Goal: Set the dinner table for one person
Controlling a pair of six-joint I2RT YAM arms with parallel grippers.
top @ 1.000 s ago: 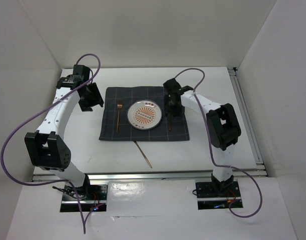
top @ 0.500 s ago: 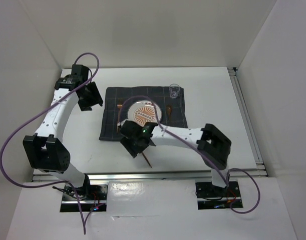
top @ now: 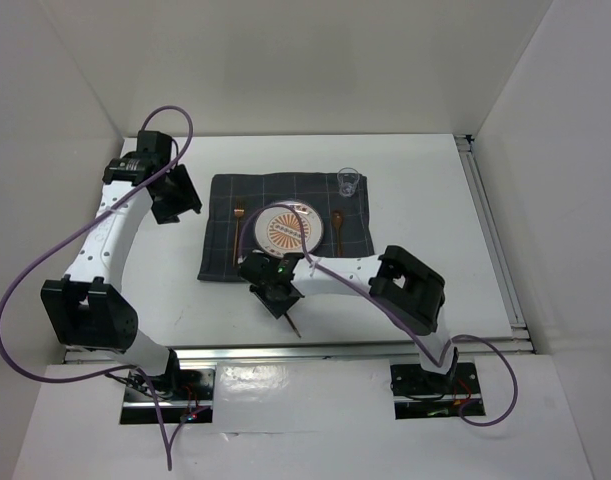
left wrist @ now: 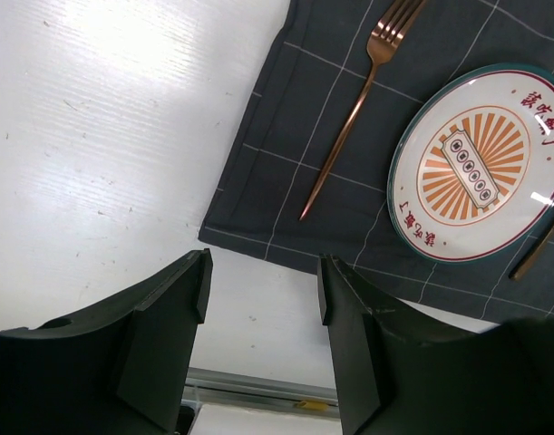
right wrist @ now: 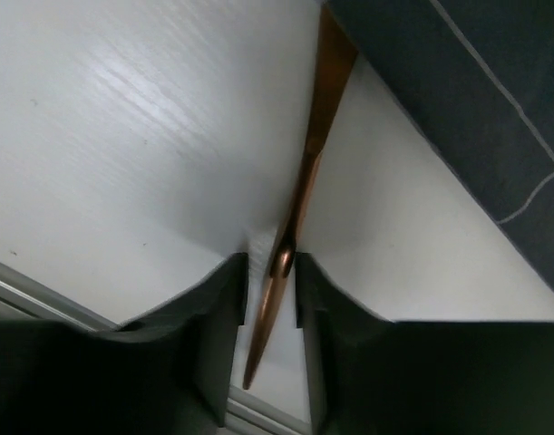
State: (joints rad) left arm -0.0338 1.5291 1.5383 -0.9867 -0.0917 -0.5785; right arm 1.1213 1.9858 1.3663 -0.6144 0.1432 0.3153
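Observation:
The white dinner table (top: pixel 425 180) holds a dark grey checked cloth (top: pixel 225 255). On the cloth lie a plate with an orange sunburst (top: pixel 288 228), a copper fork (top: pixel 237 218) to its left, a copper spoon (top: pixel 337 224) to its right and a small clear glass (top: pixel 349 181) at the far right corner. A copper knife (top: pixel 295 323) lies on the bare table in front of the cloth. My right gripper (top: pixel 279 296) is low over it. In the right wrist view the narrowly open gripper (right wrist: pixel 271 267) straddles the knife (right wrist: pixel 313 154). My left gripper (top: pixel 175 195) is open and empty, left of the cloth.
Silver rails (top: pixel 305 350) edge the table at the front and right (top: pixel 490 235). White walls enclose the table on three sides. The left wrist view shows the fork (left wrist: pixel 349 118), the plate (left wrist: pixel 481 163), the cloth (left wrist: pixel 286 181) and the front rail (left wrist: pixel 258 385).
My right arm swung from the spoon's place at the right of the plate to the knife in front of the cloth, then lowered over it. The left arm barely moved.

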